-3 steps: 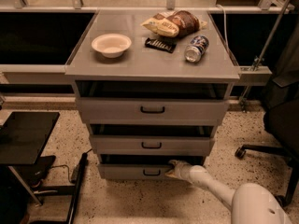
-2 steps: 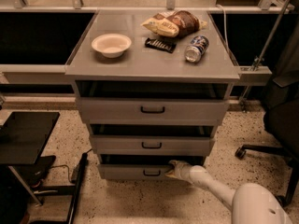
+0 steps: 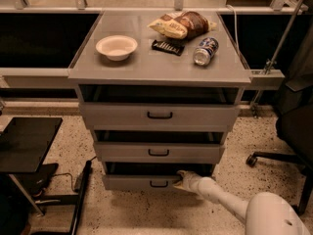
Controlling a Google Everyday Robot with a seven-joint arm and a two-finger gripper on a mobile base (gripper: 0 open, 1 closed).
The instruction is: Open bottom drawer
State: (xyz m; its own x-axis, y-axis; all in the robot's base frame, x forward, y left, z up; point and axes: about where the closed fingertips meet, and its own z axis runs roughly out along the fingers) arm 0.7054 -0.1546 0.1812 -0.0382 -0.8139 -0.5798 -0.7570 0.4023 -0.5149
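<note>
The bottom drawer [image 3: 126,182] is the lowest one in the cabinet [image 3: 156,68], near the floor. The gripper [image 3: 182,179] is at its front, just right of the black handle [image 3: 159,184]. Whether it grips anything, I cannot tell.

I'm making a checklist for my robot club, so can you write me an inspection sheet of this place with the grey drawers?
Surface: grey cabinet top, flat, with things on it.
Job's things: bottom drawer, lowest of three, small black handle, dark gap above its front.
Clutter: white bowl, snack bags, black packet, can lying on its side.
Grippers: gripper at the bottom drawer's right end, beside the handle.
Cables: thin cable on the floor at left.
Surroundings: speckled floor, black chair at right, black stand at left.
</note>
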